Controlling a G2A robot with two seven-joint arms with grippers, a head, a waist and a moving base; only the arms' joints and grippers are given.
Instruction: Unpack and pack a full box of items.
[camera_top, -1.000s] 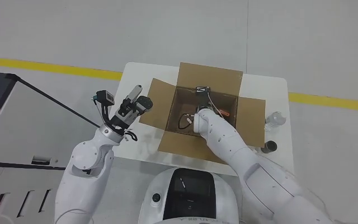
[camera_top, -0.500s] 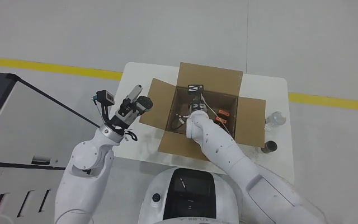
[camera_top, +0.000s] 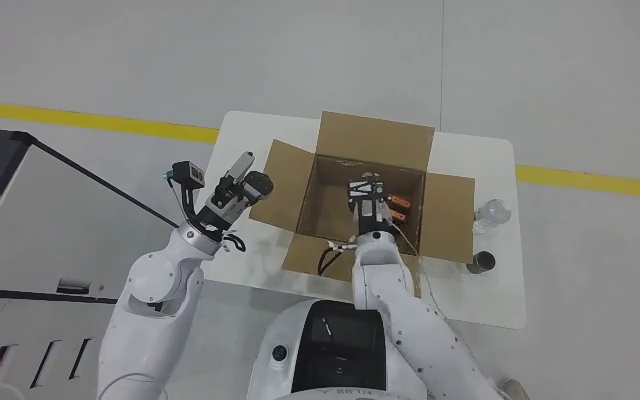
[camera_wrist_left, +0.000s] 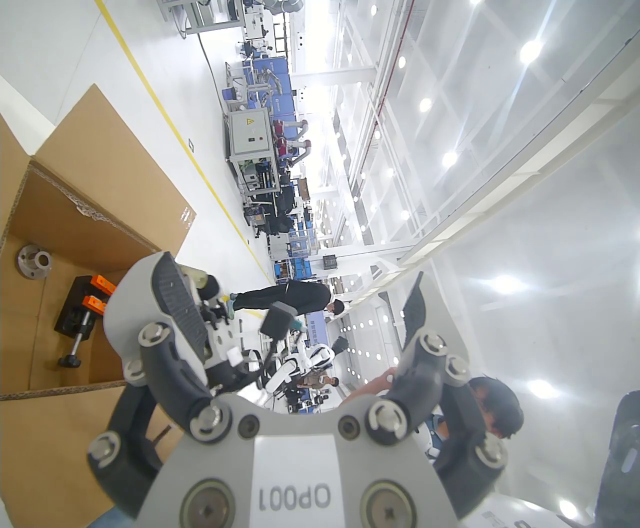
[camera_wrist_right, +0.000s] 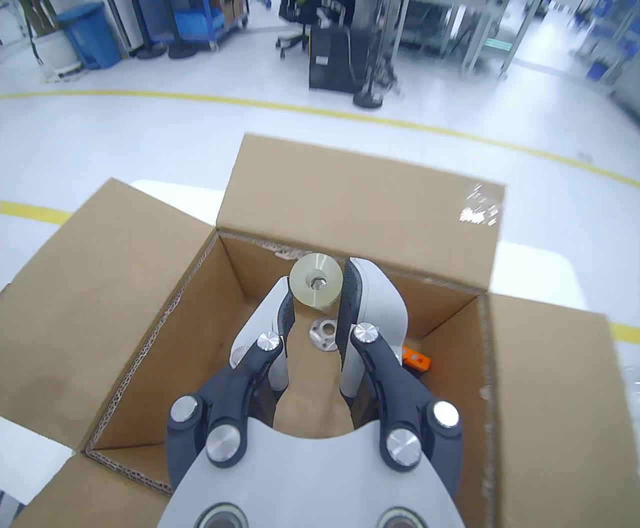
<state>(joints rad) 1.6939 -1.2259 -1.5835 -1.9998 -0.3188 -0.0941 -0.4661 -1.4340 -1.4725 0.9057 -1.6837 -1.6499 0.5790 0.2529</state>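
Observation:
An open cardboard box (camera_top: 345, 140) stands on the white table (camera_top: 470, 290). My right gripper (camera_wrist_right: 317, 280) hangs above the inside of the box, shut on a pale round disc (camera_wrist_right: 316, 294) with a bolt at its centre. Below it on the box floor lie a metal flange (camera_wrist_right: 324, 334) and a black vise with orange jaws (camera_wrist_right: 415, 359). From above, that gripper (camera_top: 365, 190) is over the middle of the box. My left gripper (camera_wrist_left: 295, 305) is held up left of the box, open and empty, also seen from above as the left gripper (camera_top: 240, 172).
A clear bottle-like item (camera_top: 490, 212) and a dark cylinder (camera_top: 482, 262) sit on the table right of the box. The box flaps (camera_top: 275, 195) spread outward on all sides. The flange (camera_wrist_left: 34, 260) and vise (camera_wrist_left: 82, 312) lie near the box's far wall.
My right arm has drawn back from deep in the box toward the robot and risen, carrying the disc up. The left arm has stayed still.

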